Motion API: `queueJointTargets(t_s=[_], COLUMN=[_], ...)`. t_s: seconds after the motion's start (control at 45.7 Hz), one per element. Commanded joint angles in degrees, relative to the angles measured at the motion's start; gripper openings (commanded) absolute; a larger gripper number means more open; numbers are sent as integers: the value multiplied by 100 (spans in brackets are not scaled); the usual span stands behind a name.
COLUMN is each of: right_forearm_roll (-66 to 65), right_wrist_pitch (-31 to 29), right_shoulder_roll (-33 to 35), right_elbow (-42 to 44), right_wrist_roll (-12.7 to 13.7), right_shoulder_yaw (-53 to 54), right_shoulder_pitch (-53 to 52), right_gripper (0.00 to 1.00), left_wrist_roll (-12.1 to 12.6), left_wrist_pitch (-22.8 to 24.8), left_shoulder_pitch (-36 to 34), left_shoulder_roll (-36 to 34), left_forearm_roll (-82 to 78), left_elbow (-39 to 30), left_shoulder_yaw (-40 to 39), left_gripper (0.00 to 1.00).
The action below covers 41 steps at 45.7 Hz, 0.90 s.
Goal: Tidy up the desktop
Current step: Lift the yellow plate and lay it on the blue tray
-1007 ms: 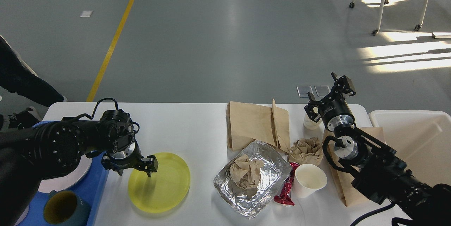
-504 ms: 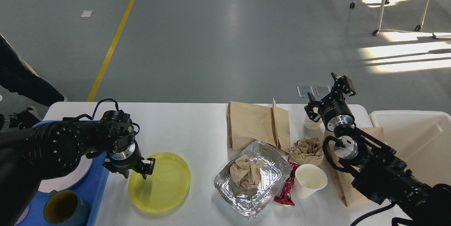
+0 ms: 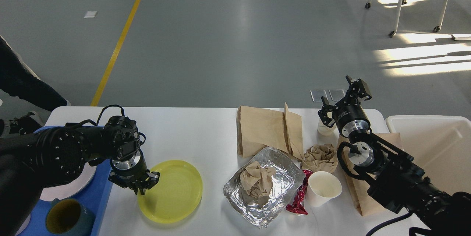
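Head view: our left gripper (image 3: 141,185) sits at the yellow plate (image 3: 173,192)'s left rim, fingers close together, grip on rim unclear. Plate lies on the desktop (image 3: 198,136), left of centre. Our right gripper (image 3: 344,99) hangs over desktop's far-right corner, jaws apart, holding nothing.

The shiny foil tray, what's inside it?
Inside the foil tray sits a crumpled brown paper ball. Anything under that paper is hidden.
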<state>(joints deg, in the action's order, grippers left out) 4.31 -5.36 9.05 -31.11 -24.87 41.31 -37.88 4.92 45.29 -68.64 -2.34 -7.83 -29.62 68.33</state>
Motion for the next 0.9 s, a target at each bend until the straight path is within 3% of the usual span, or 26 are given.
queueJointTargets(t_s=[0.0, 0.241, 0.35, 0.635, 0.876], right_forearm_roll=[0, 0, 0, 0, 0], right_wrist_pitch=[0, 0, 0, 0, 0], right_shoulder_roll=[0, 0, 0, 0, 0], right_elbow=[0, 0, 0, 0, 0], right_wrist_roll=[0, 0, 0, 0, 0], right_shoulder_yaw=[0, 0, 0, 0, 0], right_shoulder_pitch=[0, 0, 0, 0, 0], right_gripper=[100, 100, 100, 100, 100], left_wrist_roll=[0, -9, -18, -62, -62], left_wrist_pitch=[243, 480, 971, 971, 971], left_shoulder_pitch=[-44, -474, -843, -2117, -2522], left_shoulder_roll=[-21, -135, -346, -1101, -2050], left_forearm_roll=[0, 0, 0, 9, 88], left_elbow=[0, -44, -62, -62, -62], left_shoulder_yaw=[5, 49, 40, -12, -328], left_gripper=[0, 0, 0, 0, 0])
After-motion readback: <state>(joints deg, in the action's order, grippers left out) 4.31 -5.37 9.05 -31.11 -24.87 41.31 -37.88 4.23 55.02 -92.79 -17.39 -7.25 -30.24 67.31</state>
